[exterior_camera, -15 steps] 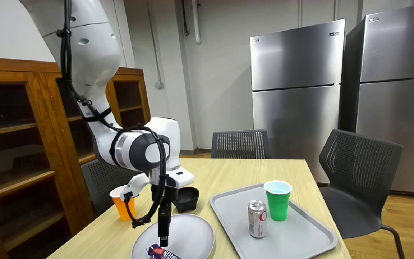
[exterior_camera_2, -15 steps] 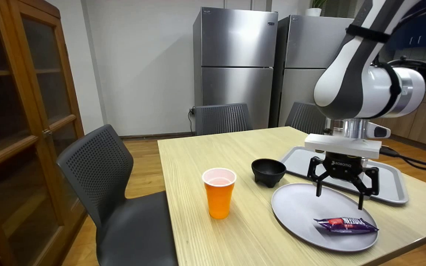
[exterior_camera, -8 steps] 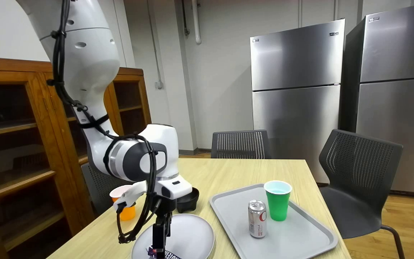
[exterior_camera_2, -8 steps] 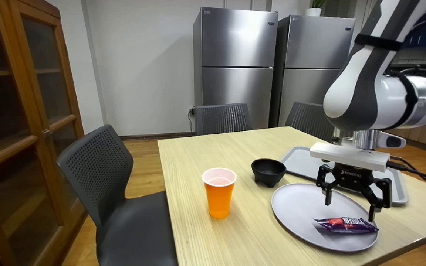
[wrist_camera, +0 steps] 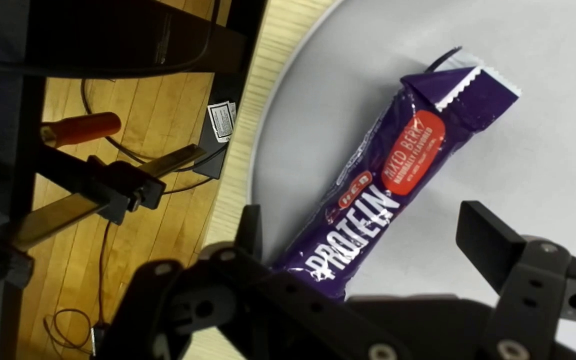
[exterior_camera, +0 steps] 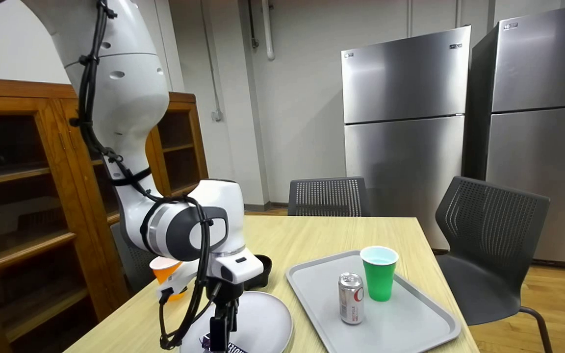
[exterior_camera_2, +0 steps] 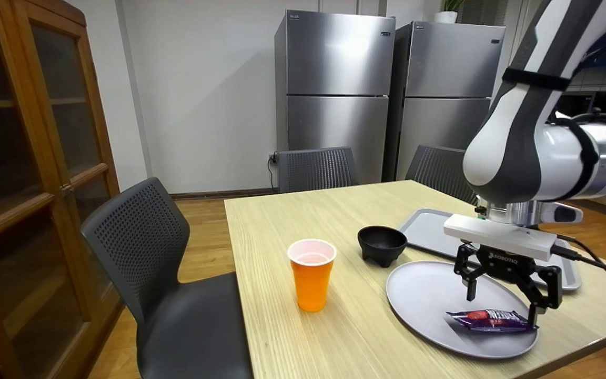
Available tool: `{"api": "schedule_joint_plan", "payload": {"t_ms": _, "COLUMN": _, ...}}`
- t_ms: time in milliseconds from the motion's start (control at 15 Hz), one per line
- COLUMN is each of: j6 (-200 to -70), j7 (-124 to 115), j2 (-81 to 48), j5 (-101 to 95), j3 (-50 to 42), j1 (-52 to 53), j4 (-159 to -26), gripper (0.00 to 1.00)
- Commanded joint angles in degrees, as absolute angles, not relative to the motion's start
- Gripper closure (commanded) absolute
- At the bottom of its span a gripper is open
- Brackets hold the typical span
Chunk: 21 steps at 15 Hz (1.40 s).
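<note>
End effector [exterior_camera_2: 502, 311] spread wide, near protein bar [wrist_camera: 393, 180]

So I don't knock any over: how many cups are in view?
2: an orange cup on the table near the black bowl, and a green cup on the gray tray. The arm may hide others.

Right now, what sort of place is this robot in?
Probably a break room or shared kitchen, judging by the two fridges, the chairs and the table.
</note>
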<state>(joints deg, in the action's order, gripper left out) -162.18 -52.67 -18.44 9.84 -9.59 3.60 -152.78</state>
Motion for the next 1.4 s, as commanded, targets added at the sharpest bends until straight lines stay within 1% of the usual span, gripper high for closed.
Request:
{"api": "schedule_joint_plan", "payload": {"t_ms": 0, "j6": -164.20, "j7": -53.18, "j2": -20.02, "j5": 11.83, "j3": -8.53, "j1": 3.76, "j4": -152.27, "gripper": 0.00}}
{"api": "schedule_joint_plan", "payload": {"t_ms": 1200, "j6": -165.80, "j7": -52.57, "j2": -22.32, "j5": 15.41, "j3": -6.80, "j1": 3.91, "j4": -150.71, "gripper": 0.00}}
{"api": "schedule_joint_plan", "payload": {"t_ms": 1267, "j6": -165.95, "j7": -52.67, "j2": -22.47, "j5": 15.29, "j3": -6.94, "j1": 4.05, "j4": -150.67, "gripper": 0.18}}
{"api": "schedule_joint_plan", "payload": {"t_ms": 1333, "j6": -166.04, "j7": -52.55, "j2": -22.54, "j5": 15.34, "j3": -6.86, "j1": 3.99, "j4": -150.63, "gripper": 0.28}}
